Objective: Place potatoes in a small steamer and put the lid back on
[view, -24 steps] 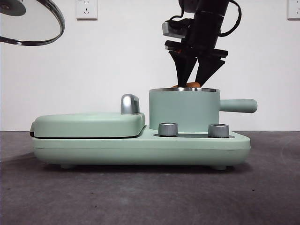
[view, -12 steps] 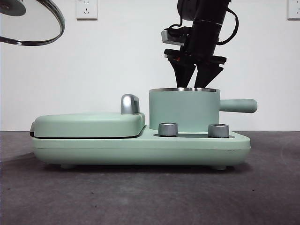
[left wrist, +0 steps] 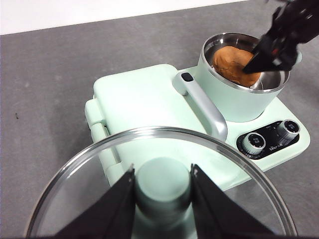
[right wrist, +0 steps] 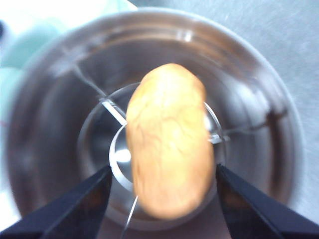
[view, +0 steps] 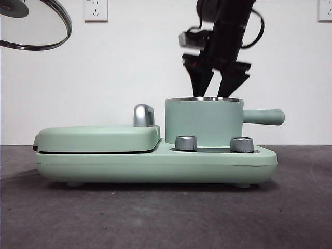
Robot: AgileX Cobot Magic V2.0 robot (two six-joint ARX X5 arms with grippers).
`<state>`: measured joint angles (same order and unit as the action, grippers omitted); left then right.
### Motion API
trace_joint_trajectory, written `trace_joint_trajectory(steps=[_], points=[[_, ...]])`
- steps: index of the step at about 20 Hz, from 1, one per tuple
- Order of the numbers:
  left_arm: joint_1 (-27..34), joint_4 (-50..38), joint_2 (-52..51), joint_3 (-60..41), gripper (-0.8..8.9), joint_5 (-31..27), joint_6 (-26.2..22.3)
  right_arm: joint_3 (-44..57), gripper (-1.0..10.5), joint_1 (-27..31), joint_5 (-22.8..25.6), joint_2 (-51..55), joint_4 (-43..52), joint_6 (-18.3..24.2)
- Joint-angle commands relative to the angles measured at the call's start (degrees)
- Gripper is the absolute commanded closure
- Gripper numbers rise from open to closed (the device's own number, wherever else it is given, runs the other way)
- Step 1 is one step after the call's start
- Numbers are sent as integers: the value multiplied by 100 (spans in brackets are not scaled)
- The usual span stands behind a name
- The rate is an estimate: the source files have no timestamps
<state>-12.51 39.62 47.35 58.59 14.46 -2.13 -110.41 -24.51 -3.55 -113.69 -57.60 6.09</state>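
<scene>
one potato lies in one steamer (right claw wide), left claw gripping one lid.

Bright, even light; right wrist view blurred, its corners washed out.

The potato is seated inside the small steamer; the lid is held well apart, above the griddle cover
</scene>
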Motion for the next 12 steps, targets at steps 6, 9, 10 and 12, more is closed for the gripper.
trace_joint_trajectory(steps=[6,9,10,12], points=[[-15,-173,17,90,804,15,28,-111,614,72,-549,1510,-448,-146],[-85,-264,26,90,804,15,28,256,614,72,-544,2164,-195,-149],[-125,-341,31,90,804,15,28,485,614,72,-542,2411,-57,-153],[-208,-542,42,90,804,15,31,1051,614,72,-540,2905,278,-177]])
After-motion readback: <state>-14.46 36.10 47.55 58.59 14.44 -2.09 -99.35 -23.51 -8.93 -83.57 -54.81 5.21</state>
